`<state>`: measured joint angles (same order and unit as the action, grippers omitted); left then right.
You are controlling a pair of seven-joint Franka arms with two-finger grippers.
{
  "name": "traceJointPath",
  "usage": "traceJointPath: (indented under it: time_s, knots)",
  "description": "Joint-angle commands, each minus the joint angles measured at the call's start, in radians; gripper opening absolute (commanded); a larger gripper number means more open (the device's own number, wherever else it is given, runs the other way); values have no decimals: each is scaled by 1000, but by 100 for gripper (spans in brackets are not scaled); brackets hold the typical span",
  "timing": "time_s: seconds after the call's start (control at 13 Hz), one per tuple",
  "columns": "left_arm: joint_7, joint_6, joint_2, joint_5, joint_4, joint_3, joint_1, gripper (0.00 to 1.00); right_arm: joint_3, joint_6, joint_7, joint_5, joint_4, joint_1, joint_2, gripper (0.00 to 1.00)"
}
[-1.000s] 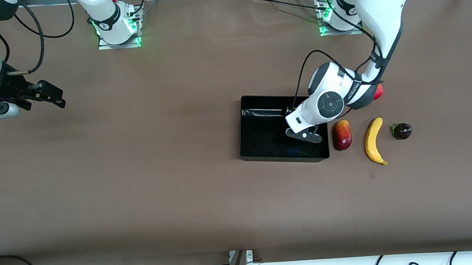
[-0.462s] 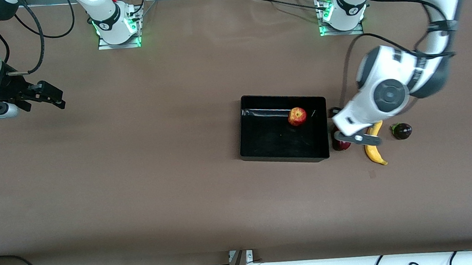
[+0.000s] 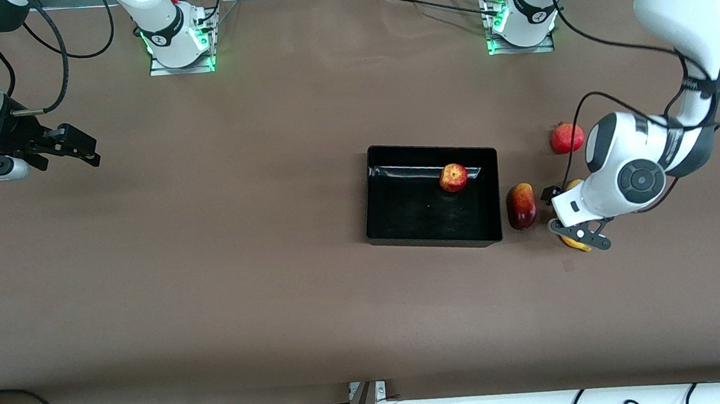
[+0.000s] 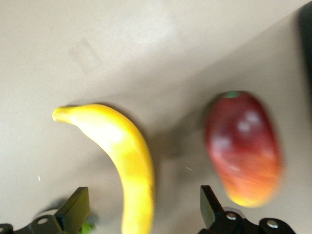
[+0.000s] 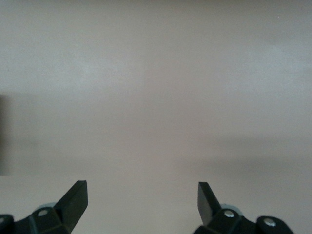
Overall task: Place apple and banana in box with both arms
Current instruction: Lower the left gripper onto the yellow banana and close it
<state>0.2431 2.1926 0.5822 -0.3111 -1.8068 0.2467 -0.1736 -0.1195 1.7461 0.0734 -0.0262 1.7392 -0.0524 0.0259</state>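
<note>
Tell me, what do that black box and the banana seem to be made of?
The box looks like hard glossy plastic: its floor throws back light streaks. The banana has smooth, even yellow skin with a soft sheen under the open left claw; real fruit or a plastic replica, the look cannot settle.

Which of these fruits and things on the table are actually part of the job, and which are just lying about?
Part of the job:
- apple, already in the box
- banana, on the table under the open left gripper
- box
- right gripper, open, waiting over its end of the table

Just lying about:
- oval red-yellow fruit, between box and banana
- round red fruit
</note>
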Motion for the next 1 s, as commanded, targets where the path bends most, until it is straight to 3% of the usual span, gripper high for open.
traceJointPath:
  time_s: [0.0,0.08,0.23,0.31,0.69,0.92]
  knots:
    - [36,137,28,-45,-69,9,-59,100,-9,-3,14,11,-20,-4,-8,100]
    - [35,145,25,-45,-84,11,-60,77,-9,-3,14,11,-21,-4,-8,100]
    - [24,144,25,-43,-98,13,-61,16,-8,-3,14,11,-20,-4,-8,100]
    - [22,142,24,-42,-101,13,-61,0,-8,-3,14,11,-20,-4,-8,100]
    - [27,50,-18,-28,-65,42,-60,0,-8,-3,14,11,-20,-4,-8,100]
    - [10,-182,-113,-16,34,155,-58,0,-8,-3,14,11,-20,-4,-8,100]
